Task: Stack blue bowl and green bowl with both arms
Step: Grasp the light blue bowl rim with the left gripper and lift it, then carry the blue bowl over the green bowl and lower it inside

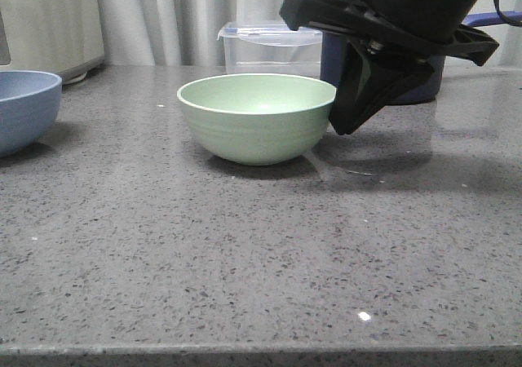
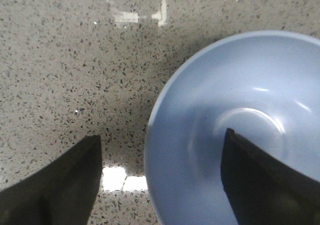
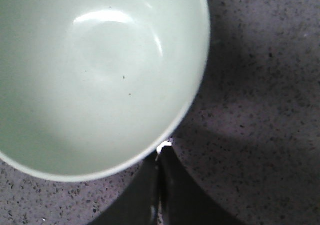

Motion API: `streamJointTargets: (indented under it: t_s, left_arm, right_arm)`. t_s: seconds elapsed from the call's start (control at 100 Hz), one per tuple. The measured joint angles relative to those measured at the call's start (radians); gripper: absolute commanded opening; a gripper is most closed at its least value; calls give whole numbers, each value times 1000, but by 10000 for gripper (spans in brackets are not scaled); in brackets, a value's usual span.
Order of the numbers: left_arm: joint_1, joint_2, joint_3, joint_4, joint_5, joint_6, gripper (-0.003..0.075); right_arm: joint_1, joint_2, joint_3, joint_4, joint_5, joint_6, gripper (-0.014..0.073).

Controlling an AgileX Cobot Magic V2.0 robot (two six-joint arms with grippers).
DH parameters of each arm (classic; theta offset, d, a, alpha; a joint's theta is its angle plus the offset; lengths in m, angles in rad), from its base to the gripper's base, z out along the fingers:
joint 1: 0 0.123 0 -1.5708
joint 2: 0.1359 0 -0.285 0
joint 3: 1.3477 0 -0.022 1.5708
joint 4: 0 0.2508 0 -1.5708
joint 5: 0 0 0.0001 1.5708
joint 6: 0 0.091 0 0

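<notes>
- At the far left edge of the grey speckled desk (image 1: 245,261), the blue bowl (image 1: 24,106) sits upright and empty, partly cut off by the front view.
- The left gripper (image 2: 160,185) shows only in its wrist view. It is partly open, with one finger over the bare desk and the other over the inside of the blue bowl, so the near rim lies between them. It holds nothing, and whether a finger touches the bowl cannot be told.
- Near the middle of the desk, the green bowl (image 1: 257,118) stands upright and empty.
- The right gripper (image 1: 347,126) is just beside the green bowl's right side, tips pointing down at the desk. Its wrist view shows the fingers pressed together outside the rim, gripping nothing.
- Behind, toward the far edge, a clear plastic container (image 1: 269,49) and a dark blue pot (image 1: 424,81).
- Judgement: the stacking has not begun; the left arm is at the approach stage. Next, the left gripper would need to lower and close on the blue rim, and the right to stay shut and still beside the green bowl.
</notes>
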Motion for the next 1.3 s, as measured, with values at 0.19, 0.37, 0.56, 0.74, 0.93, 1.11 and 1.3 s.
streamJointTargets:
  t_s: [0.19, 0.37, 0.56, 0.74, 0.93, 1.11, 1.3]
  left_arm:
    - [0, 28, 0, 6, 0, 0, 478]
    - [15, 28, 0, 6, -2, -2, 227]
    - [30, 28, 0, 6, 0, -2, -20]
    - [38, 28, -2, 2, 0, -2, -20]
    - [38, 28, -63, -24, 49, 0, -20]
    - [27, 30, -186, -147, 115, 78, -20]
    - [-36, 38, -301, -226, 169, 106, -20]
  right_arm:
    - [0, 0, 0, 0, 0, 0, -80]
    - [0, 0, 0, 0, 0, 0, -80]
    - [0, 0, 0, 0, 0, 0, -80]
    - [0, 0, 0, 0, 0, 0, -80]
    - [0, 0, 0, 0, 0, 0, -80]
    - [0, 0, 0, 0, 0, 0, -80]
    - [0, 0, 0, 0, 0, 0, -80]
